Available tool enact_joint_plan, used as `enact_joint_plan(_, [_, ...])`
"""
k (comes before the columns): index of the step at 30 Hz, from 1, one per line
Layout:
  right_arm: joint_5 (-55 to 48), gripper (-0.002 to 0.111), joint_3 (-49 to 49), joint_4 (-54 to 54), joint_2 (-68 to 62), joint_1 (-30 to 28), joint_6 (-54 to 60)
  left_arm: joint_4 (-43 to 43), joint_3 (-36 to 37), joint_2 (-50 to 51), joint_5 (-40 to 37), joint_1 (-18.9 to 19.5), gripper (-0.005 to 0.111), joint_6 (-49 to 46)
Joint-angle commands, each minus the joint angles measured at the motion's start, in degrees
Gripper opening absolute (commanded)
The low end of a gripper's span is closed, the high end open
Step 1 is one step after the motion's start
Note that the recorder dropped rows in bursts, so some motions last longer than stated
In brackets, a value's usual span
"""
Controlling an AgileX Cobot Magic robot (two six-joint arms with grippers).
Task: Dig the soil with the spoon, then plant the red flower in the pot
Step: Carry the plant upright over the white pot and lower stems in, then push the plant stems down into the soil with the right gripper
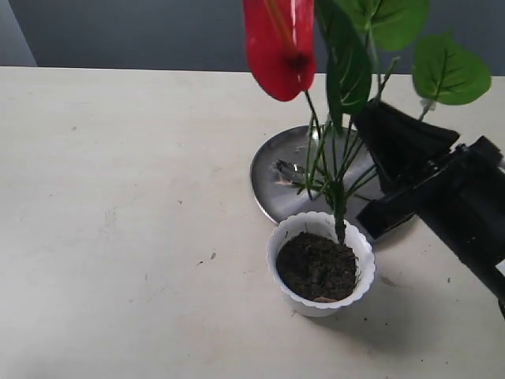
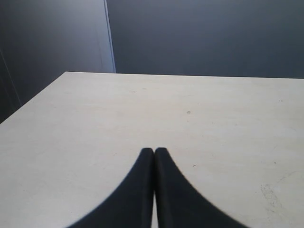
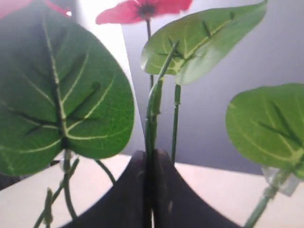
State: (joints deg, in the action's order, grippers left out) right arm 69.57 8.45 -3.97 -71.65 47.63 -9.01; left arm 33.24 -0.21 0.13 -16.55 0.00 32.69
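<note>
The red flower (image 1: 280,43) stands upright with its stem bundle (image 1: 339,201) reaching down into the soil (image 1: 316,267) at the far edge of the white scalloped pot (image 1: 278,241). My right gripper (image 1: 367,120) comes in from the right and is shut on a green stem among the leaves. In the right wrist view that stem runs up from between the closed tips of the right gripper (image 3: 152,154), with the red flower (image 3: 142,9) and its leaves above. The spoon (image 1: 290,172) lies on the steel plate behind the pot. Over bare table, my left gripper (image 2: 154,151) is shut and empty.
The round steel plate (image 1: 271,162) sits directly behind the pot, partly hidden by stems and the right arm (image 1: 465,205). Beige tabletop (image 1: 118,221) stretches to the left and front. A dark wall stands behind the table.
</note>
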Motion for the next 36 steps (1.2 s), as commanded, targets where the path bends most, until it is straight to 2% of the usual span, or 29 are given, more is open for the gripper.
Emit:
enact_joint_plan(1, [0.4, -0.001, 0.6, 1.3, -5.7, -0.2, -2.8, 0.0, 0.2, -0.1, 0.2, 0.1, 0.000, 0.1])
enact_joint_plan(20, [0.4, -0.001, 5.1, 1.7, -19.2, -0.2, -1.0, 0.0, 0.2, -0.1, 0.2, 0.1, 0.000, 0.1])
enact_joint_plan(36, [0.4, -0.001, -0.3, 1.7, -21.2, -0.2, -0.9, 0.0, 0.2, -0.1, 0.2, 0.1, 0.000, 0.1])
